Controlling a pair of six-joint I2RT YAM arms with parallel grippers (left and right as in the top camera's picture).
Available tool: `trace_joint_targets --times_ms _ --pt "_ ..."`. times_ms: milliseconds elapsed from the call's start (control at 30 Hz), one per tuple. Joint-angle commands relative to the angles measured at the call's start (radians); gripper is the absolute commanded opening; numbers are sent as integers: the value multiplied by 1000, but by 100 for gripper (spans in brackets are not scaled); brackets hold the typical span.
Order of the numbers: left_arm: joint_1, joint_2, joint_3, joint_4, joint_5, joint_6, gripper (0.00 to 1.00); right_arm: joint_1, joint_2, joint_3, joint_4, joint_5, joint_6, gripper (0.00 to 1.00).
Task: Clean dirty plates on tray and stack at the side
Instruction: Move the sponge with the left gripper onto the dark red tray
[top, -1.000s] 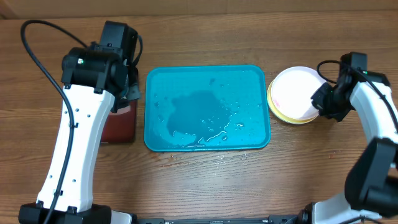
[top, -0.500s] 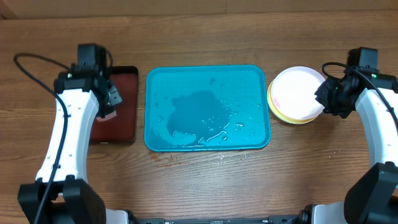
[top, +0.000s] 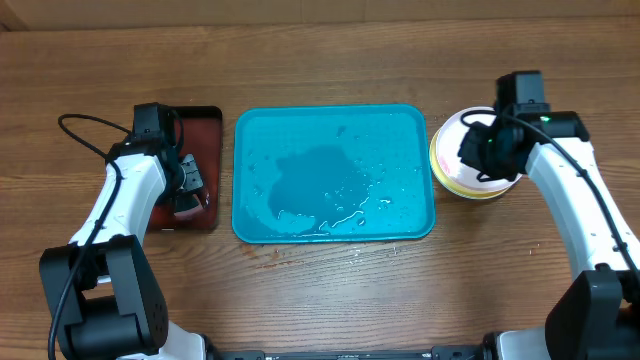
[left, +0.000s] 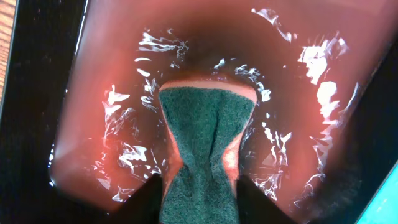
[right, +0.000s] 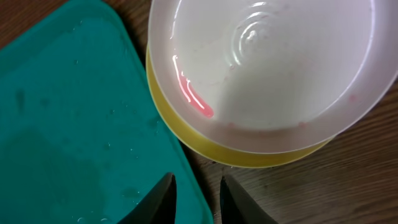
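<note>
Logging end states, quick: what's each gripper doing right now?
Left gripper: closed on the green sponge, inside the black tray.
Right gripper: slightly open, holding nothing.

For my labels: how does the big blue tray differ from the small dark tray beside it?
The blue tray is much larger than the dark tray. The blue tray is turquoise all over; the dark tray is black with a red inside. The blue tray holds only water drops, the dark tray a green sponge. Both are rectangular, rimmed and wet.
</note>
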Motion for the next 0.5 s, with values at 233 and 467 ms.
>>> trace_joint_targets --times_ms 233,467 --pt "-4 -46 235 -237 127 19 45 70 -29 53 -76 -8 -27 16" --pt "-8 -119 512 -475 386 18 61 72 -138 148 -176 -8 -80 19"
